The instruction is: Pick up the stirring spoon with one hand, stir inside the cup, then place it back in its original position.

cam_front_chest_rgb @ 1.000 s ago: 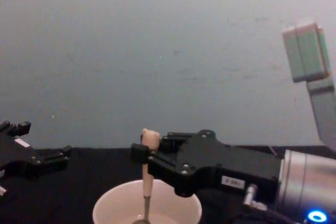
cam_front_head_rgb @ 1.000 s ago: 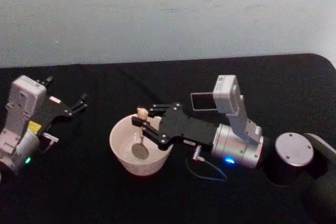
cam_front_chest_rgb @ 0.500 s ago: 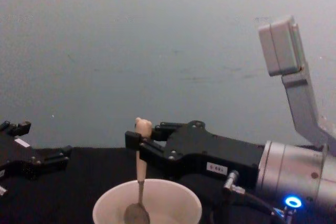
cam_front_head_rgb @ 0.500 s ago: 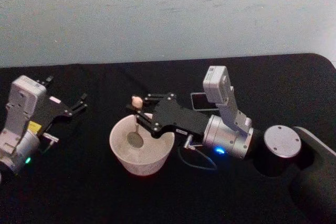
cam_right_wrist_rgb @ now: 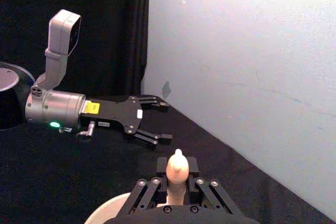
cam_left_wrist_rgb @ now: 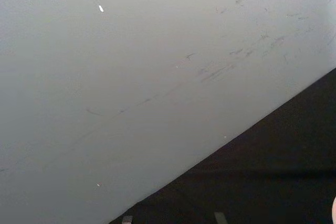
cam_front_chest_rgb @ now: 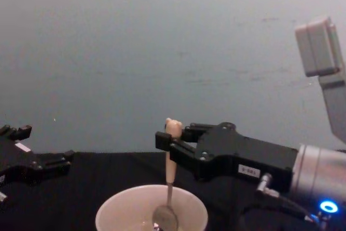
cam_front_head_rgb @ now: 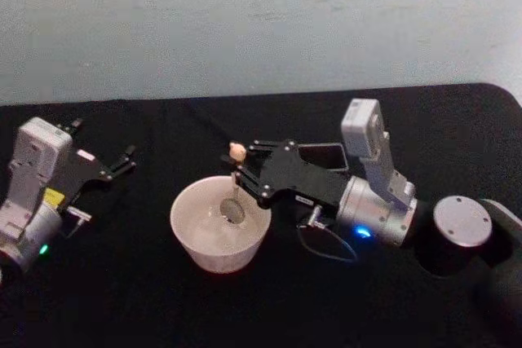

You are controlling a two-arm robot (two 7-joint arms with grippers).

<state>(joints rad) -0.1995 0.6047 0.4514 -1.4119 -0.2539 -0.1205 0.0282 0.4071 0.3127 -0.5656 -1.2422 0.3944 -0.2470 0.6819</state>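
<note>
My right gripper is shut on the stirring spoon, holding its peach handle just below the bear head. The spoon hangs upright, its metal stem and silver bowl down inside the cream cup, toward the cup's right side. In the right wrist view the bear head pokes up between the shut fingers, above the cup's rim. My left gripper stays parked at the table's left, open with nothing in it, also seen as the left gripper across the table.
A dark grey square holder lies on the black table behind my right gripper. A loose cable loops beside the right wrist. The pale wall stands close behind the table's far edge.
My right gripper has swung the spoon from the cup's left side over to its right and slightly farther back. The left arm has not moved.
</note>
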